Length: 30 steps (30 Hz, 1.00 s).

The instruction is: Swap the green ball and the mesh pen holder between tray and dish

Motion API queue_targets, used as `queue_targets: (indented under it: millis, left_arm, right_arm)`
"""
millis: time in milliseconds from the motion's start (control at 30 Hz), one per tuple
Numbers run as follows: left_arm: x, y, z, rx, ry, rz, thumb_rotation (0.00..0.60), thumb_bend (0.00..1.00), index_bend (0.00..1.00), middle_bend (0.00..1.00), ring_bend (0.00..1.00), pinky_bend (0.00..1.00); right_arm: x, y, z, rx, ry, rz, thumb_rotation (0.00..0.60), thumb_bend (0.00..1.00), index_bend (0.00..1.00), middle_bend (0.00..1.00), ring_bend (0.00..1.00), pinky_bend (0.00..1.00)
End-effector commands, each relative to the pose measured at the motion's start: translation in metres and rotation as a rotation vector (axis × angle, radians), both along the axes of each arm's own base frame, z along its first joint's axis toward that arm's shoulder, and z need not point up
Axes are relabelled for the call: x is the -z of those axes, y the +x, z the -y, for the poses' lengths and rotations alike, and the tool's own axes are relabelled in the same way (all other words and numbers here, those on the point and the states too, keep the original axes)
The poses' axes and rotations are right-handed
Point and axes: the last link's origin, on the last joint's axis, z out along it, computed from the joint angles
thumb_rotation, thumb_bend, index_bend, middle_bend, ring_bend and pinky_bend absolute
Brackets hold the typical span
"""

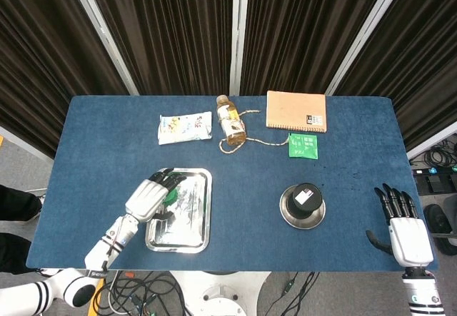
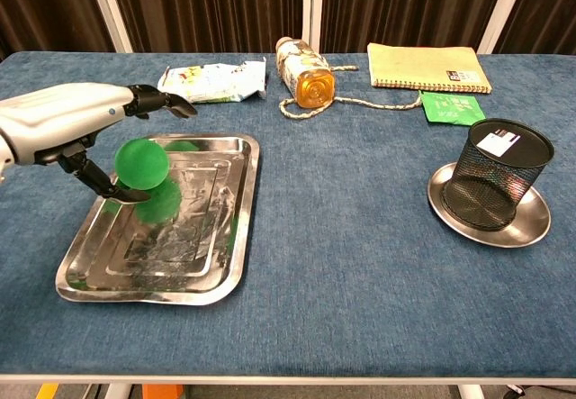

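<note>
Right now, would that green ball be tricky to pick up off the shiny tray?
Probably: the green ball is round, so it may roll on the smooth metal tray. Its matte look suggests foam, likely light. The left hand arches over it.

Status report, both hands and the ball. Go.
Left hand open around green ball on tray, no grip yet. Right hand open, at table edge. Mesh pen holder on dish. Nothing in the way.
</note>
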Motion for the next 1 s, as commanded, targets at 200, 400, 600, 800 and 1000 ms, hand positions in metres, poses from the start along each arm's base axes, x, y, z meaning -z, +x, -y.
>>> queue_targets:
  millis: [200,400,600,800,1000]
  left_arm:
    - [0.007,-0.006,-0.008,-0.029,-0.042,-0.023,0.6,0.16,0.13,0.12,0.05,0.28]
    - [0.012,-0.006,-0.014,-0.025,-0.045,-0.036,0.6,0.18,0.14,0.14,0.1,0.37]
    - [0.015,-0.004,-0.02,-0.031,-0.052,-0.049,0.6,0.19,0.2,0.23,0.17,0.43]
    - [0.018,-0.004,-0.021,-0.035,-0.051,-0.049,0.6,0.21,0.31,0.31,0.25,0.53]
    - [0.019,0.0,-0.02,-0.021,-0.052,-0.032,0.6,0.23,0.33,0.31,0.29,0.57]
  right_arm:
    - [0.002,-0.003,0.0,0.01,0.005,0.005,0.6,0.16,0.0,0.0,0.0,0.0]
    - [0.003,-0.005,0.0,0.014,0.007,0.007,0.6,0.16,0.0,0.0,0.0,0.0]
    - [0.002,-0.008,-0.001,0.025,-0.001,0.009,0.6,0.16,0.0,0.0,0.0,0.0]
    - [0.003,-0.011,-0.001,0.032,0.004,0.013,0.6,0.16,0.0,0.0,0.0,0.0]
    - [0.002,-0.012,-0.001,0.031,0.0,0.014,0.6,0.16,0.0,0.0,0.0,0.0]
